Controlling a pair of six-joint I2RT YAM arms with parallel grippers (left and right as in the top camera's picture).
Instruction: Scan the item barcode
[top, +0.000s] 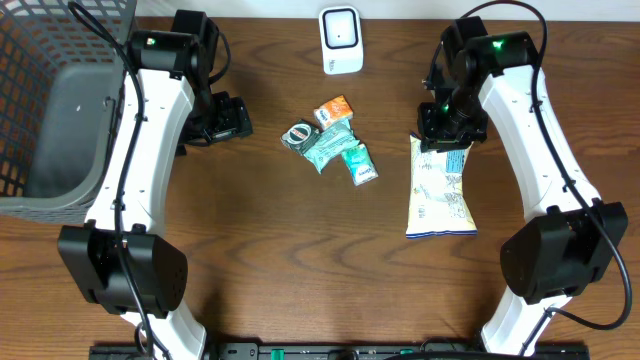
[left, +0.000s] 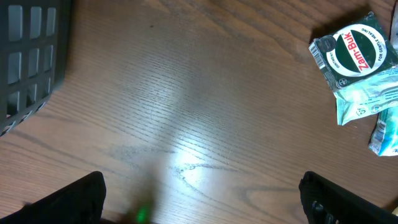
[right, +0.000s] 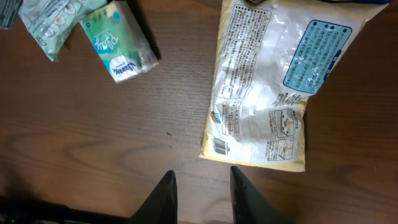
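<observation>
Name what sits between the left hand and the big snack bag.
In the overhead view, a cluster of small packs: a Zam-Buk packet, an orange box, a teal pouch and a green tissue pack.

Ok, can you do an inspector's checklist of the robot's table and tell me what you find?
Surface: brown wooden table, no spills seen.
Job's things: white box-shaped barcode scanner at the far edge; white-and-yellow plastic snack bag lying flat.
Clutter: orange packet, green-and-white Zam-Buk pack, teal packets and green tissue pack, bunched together mid-table.
Grippers: left gripper wide open over bare wood; right gripper slightly open and empty, at the bag's end, not gripping it.
Cables: black cables run along both arms.
Surroundings: grey plastic mesh basket at the left; nothing else seen.
</observation>
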